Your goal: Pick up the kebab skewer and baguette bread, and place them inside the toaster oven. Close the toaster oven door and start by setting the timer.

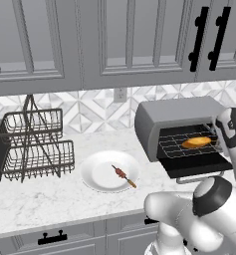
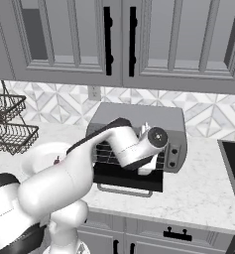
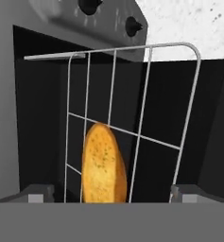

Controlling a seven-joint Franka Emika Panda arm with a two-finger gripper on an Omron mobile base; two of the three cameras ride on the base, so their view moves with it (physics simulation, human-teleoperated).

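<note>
One golden-orange oblong baguette bread (image 3: 104,163) lies on the wire rack (image 1: 189,144) of the grey metal toaster oven (image 1: 177,119), our gripper (image 3: 104,194) is spread apart and empty, so next we must fetch the thin kebab skewer (image 1: 123,175) from the white round plate (image 1: 97,177).

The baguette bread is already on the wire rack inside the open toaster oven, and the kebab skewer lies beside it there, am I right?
Not quite: the baguette bread is on the toaster oven rack, but the kebab skewer lies on the white plate on the counter, as the left base view shows.

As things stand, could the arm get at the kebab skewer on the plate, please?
Probably yes: the kebab skewer lies uncovered on the white plate, and the gripper stands open above the baguette bread.
</note>
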